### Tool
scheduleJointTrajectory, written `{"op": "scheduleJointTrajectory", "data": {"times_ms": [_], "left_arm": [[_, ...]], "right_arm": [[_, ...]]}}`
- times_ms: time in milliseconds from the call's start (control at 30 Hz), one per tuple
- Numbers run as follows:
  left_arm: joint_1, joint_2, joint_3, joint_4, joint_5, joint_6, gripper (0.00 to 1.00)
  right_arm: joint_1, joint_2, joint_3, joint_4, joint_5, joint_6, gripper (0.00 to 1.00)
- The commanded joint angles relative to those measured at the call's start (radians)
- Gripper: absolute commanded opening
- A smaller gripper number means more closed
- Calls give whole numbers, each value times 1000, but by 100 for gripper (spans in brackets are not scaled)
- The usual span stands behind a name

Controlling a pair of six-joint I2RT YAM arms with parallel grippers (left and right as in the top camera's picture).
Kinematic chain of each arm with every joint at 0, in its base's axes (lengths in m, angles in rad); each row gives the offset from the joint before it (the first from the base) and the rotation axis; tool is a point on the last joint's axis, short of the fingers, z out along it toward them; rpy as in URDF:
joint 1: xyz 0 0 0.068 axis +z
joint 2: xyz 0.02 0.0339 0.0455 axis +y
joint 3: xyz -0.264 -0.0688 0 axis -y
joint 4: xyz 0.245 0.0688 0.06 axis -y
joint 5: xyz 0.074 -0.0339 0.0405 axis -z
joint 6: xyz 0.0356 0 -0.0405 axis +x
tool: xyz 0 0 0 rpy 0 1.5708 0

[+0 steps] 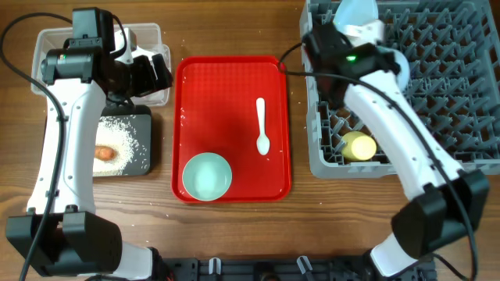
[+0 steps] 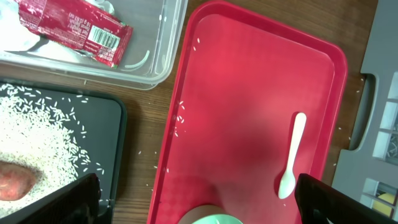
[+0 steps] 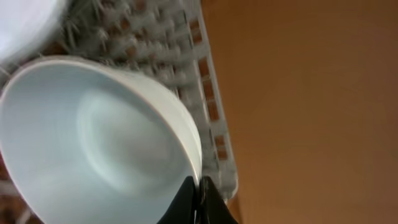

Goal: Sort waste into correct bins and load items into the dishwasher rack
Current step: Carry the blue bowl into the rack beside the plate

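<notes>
My right gripper is shut on the rim of a pale blue bowl and holds it tilted over the far left part of the grey dishwasher rack. The right wrist view shows the fingers pinching the bowl's edge. A yellow cup lies in the rack's near left corner. My left gripper is open and empty beside the clear tub. A mint bowl and a white spoon lie on the red tray. The red wrapper lies in the tub.
The black tray holds loose rice and an orange carrot. The flat red tray sits between the bins and the rack. A few rice grains lie on the wood and the tray edge. A pale blue piece shows in the rack behind my right arm.
</notes>
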Motion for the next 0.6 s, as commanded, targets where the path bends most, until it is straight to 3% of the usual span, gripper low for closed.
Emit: {"op": "scheduleJointTrajectory", "data": {"times_ms": [0,100,300,567], "left_arm": [[3,-2,12,3,-6,-1,100],[3,-2,12,3,-6,-1,100],[3,-2,12,3,-6,-1,100],[3,-2,12,3,-6,-1,100]], "right_arm": [[44,41,0,136,90,-307,4],[54,67,0,200,134,-396,4],[54,74,0,158,124,-386,4],[98,79,-12,116,-43,-304,4]]}}
